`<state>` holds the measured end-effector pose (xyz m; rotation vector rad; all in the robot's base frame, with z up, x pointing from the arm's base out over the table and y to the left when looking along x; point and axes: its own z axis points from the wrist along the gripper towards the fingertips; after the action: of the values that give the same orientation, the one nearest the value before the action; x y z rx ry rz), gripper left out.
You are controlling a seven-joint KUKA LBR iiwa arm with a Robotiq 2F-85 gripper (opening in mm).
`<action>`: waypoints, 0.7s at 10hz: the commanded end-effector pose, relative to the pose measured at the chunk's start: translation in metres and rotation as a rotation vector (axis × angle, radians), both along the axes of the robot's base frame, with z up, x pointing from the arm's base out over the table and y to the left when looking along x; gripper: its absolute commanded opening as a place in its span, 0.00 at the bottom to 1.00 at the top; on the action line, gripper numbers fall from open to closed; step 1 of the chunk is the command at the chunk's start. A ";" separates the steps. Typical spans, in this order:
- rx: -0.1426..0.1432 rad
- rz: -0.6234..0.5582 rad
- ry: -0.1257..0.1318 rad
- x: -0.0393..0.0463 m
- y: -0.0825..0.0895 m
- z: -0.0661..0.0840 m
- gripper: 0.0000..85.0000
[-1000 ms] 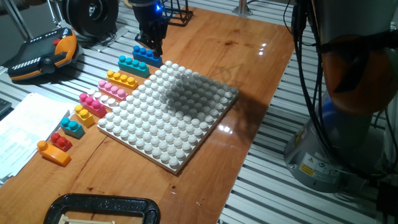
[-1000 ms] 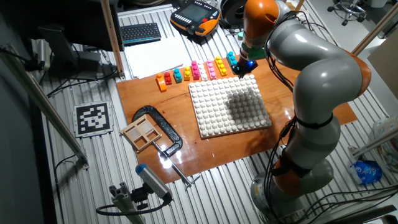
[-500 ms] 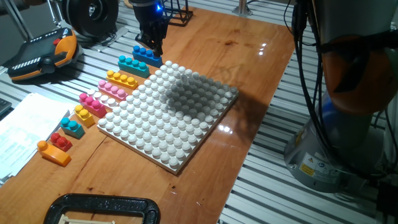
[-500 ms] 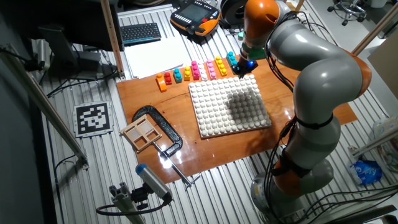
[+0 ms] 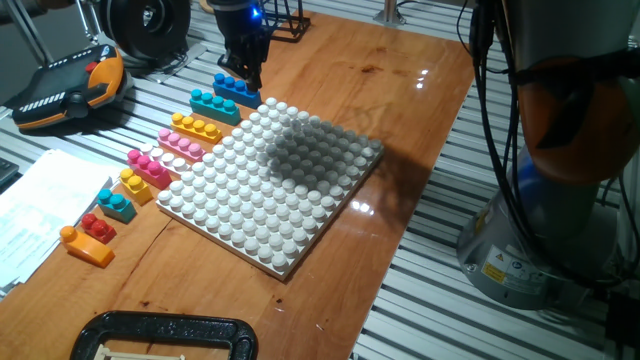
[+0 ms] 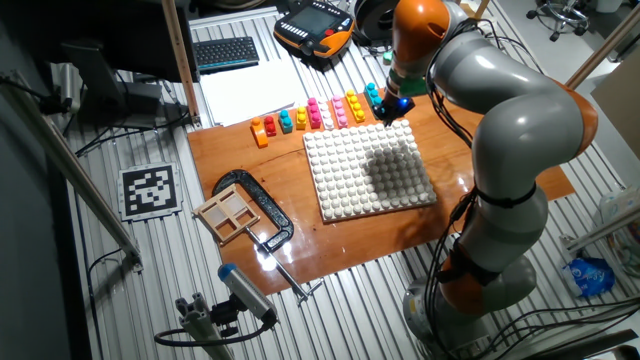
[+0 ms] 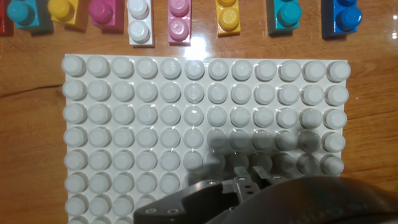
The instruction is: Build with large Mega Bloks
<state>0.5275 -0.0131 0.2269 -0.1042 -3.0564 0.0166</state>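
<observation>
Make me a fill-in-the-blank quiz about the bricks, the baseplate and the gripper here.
The gripper is over the ___.
The white baseplate carries ___ bricks.
Right beside the dark blue brick lies the ___ one.
At the row's opposite end sits the ___ brick.
Missing: baseplate; no; teal; orange.

Bricks (image 5: 205, 104) line up beside the baseplate (image 5: 270, 190).
</observation>
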 end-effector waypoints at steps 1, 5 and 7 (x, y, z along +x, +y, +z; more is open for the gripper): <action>0.000 0.001 0.000 -0.0002 0.000 0.000 0.20; 0.002 0.002 -0.001 -0.0006 -0.001 -0.001 0.20; 0.003 0.002 -0.004 -0.0014 0.001 -0.002 0.20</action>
<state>0.5261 -0.0123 0.2240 -0.1008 -3.0622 0.0113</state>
